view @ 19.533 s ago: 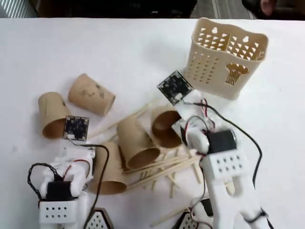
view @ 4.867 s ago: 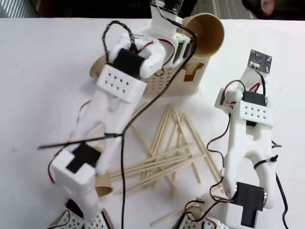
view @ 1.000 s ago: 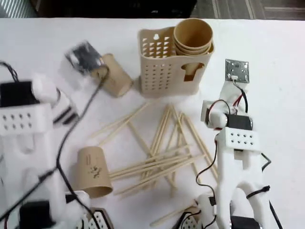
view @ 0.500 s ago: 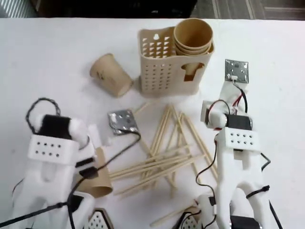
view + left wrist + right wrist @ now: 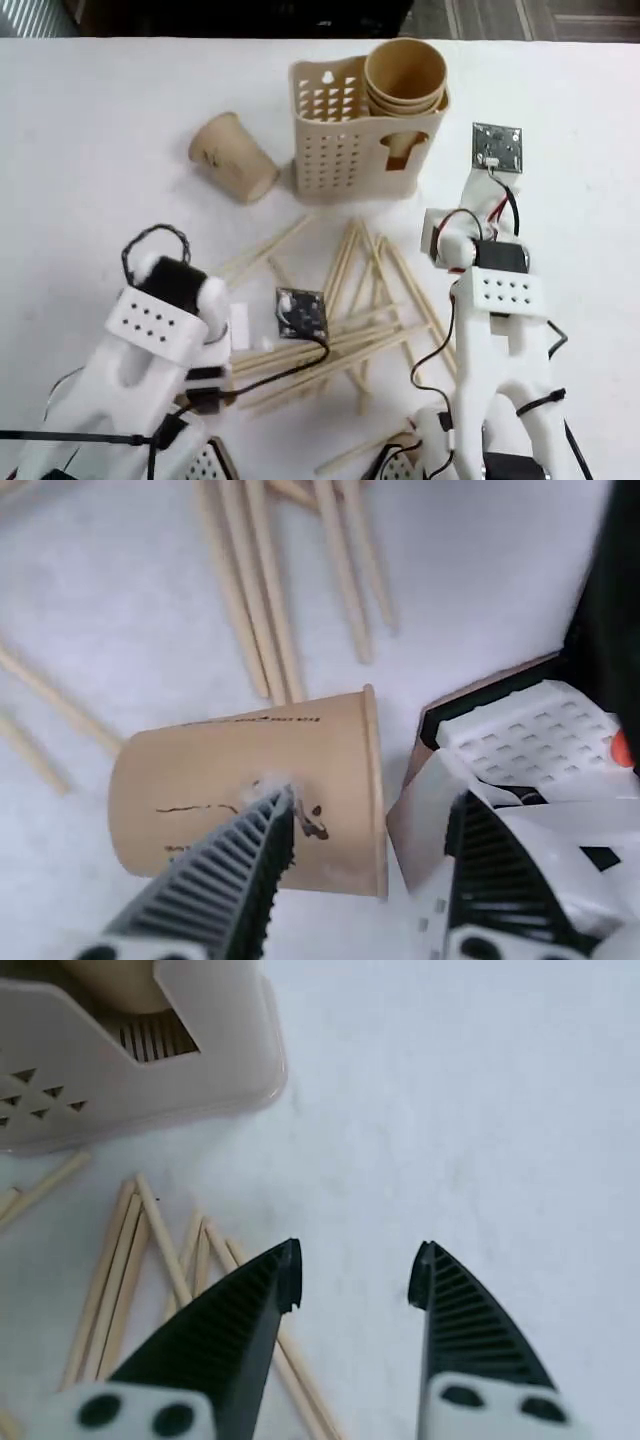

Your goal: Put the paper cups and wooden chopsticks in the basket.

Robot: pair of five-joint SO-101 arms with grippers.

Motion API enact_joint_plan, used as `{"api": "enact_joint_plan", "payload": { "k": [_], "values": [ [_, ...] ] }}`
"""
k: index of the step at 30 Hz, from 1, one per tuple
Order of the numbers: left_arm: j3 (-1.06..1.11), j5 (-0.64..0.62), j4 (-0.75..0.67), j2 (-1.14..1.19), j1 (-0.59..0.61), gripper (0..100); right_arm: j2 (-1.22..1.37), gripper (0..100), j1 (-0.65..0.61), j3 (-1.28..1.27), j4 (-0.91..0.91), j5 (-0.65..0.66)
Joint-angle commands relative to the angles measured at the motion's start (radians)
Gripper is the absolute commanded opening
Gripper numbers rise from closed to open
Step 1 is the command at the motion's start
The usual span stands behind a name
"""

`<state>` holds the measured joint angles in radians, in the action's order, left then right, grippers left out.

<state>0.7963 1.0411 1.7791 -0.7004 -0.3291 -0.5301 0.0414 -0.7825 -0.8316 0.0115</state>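
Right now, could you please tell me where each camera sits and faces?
High view: fixed above the table, looking down on basket, chopsticks, both arms.
Left wrist view: on the left arm, past the open left hand to a lying paper cup.
Right wrist view: on the right arm, past the open right hand toward the basket.
Shared: chopsticks in all three.

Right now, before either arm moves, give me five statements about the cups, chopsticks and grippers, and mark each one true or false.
1. A stack of paper cups stands in the basket. True.
2. All the chopsticks are in the basket. False: they lie scattered on the table.
3. A loose cup lies on its side on the table beside the basket. True.
4. The right gripper is shut on a chopstick. False: it is open and holds nothing.
5. The left gripper is open over another cup lying on its side. True.
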Motion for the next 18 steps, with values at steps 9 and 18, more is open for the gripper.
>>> {"api": "enact_joint_plan", "payload": {
  "k": [9,18],
  "values": [
    [0.137,0.009,-0.192,-0.022,-0.012,12,-0.035,18.1,-0.007,0.005,0.016,0.011],
    [-0.009,0.006,-0.219,-0.113,0.008,2,-0.035,18.0,-0.007,0.005,0.016,0.011]
  ]
}}
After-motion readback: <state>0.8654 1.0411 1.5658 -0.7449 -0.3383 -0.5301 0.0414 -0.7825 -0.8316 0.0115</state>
